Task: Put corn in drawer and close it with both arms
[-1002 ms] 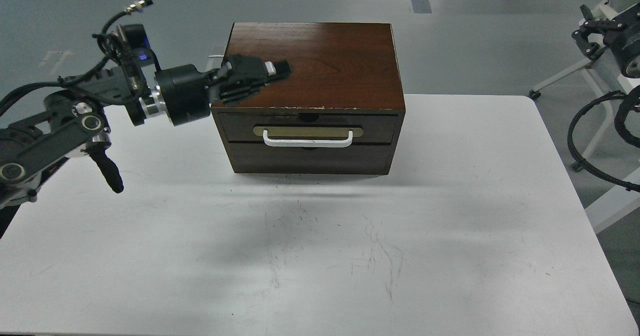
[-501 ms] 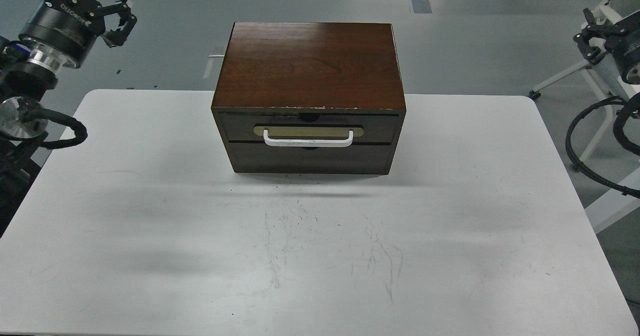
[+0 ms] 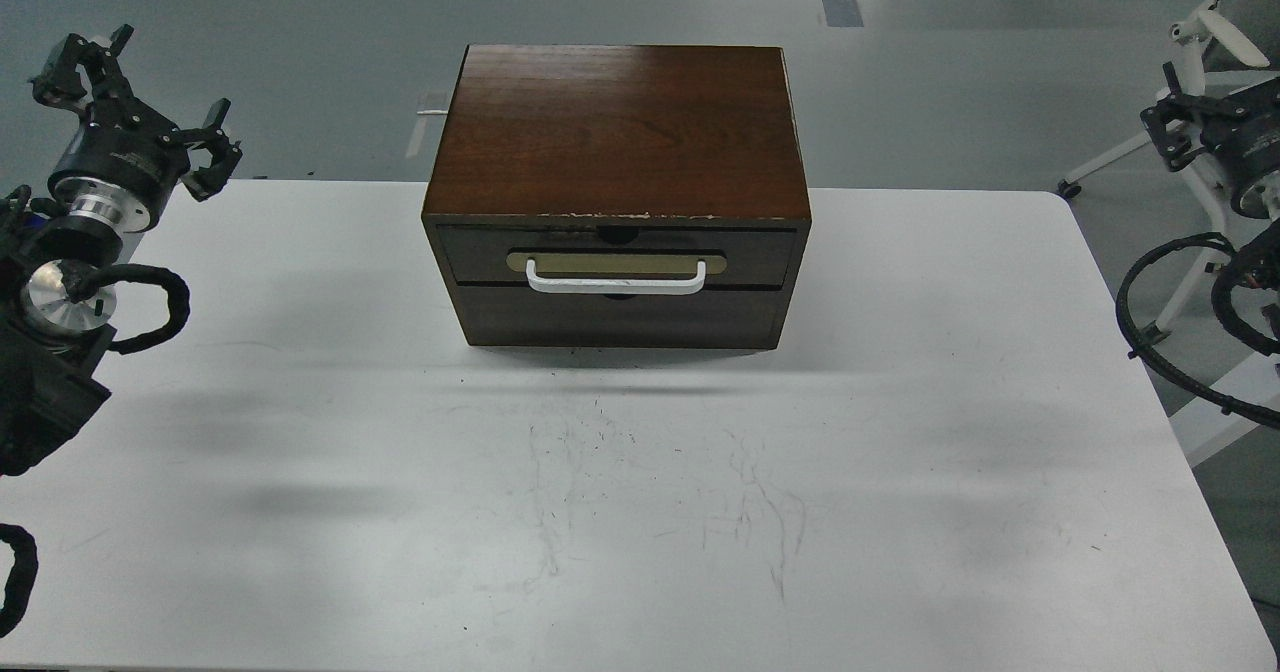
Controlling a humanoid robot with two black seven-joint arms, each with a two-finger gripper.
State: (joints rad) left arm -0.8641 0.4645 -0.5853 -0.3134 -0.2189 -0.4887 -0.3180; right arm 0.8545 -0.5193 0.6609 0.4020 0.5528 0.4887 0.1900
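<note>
The drawer (image 3: 616, 257) sits pushed flush into the brown wooden box (image 3: 618, 132) at the middle back of the white table (image 3: 640, 512), its white handle (image 3: 616, 282) facing forward. The left gripper (image 3: 135, 87) hangs well off to the box's left, fingers spread wide and empty. The right gripper (image 3: 1190, 122) is far off at the right edge, its dark fingers spread open.
</note>
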